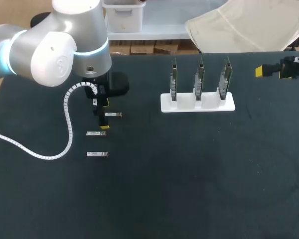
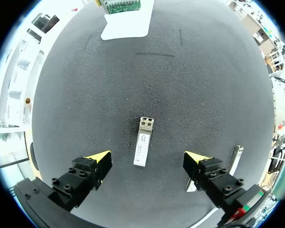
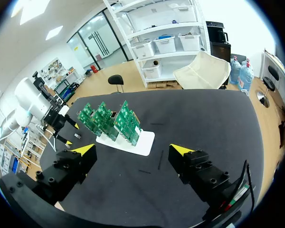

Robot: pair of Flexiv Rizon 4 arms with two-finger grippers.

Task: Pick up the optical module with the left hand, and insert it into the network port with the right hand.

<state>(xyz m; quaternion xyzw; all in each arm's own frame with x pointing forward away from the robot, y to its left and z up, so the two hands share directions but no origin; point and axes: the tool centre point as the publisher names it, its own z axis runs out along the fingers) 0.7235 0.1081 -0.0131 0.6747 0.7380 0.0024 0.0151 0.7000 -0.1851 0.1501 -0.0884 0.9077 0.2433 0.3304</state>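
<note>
open left gripper astride an optical module

left gripper [image 2: 147,159], black with two yellow-tipped fingers: spread wide, gripping nothing. between those fingers, clear of both: a small silver rectangular optical module [image 2: 142,142], flat on the black table mat [image 2: 190,85], long axis pointing ahead. just outside one finger: a second silver module [image 2: 236,156], also flat on the mat. far ahead of the gripper: the edge of a white plastic holder [image 2: 126,26] carrying a green circuit board [image 2: 122,5].

in the head view, left of centre: three modules in a loose column, the uppermost one bracketed by the left gripper's tips, the middle one [image 1: 96,133] just below the lower tip, a third [image 1: 97,154] lower still and apart. above them, filling the upper left of the frame: the bulky grey and white left arm [image 1: 55,45], with a white coiled cable [image 1: 67,117] looping down to the left edge. right of centre in the upper half: the white holder, standing three upright green boards side by side.

right gripper [image 3: 132,151]: at the upper right edge of the head view, well apart from holder and modules. fingers wide apart, nothing between them. ahead of it in its own wrist view: the holder with its green boards, and beyond that the left arm.
</note>
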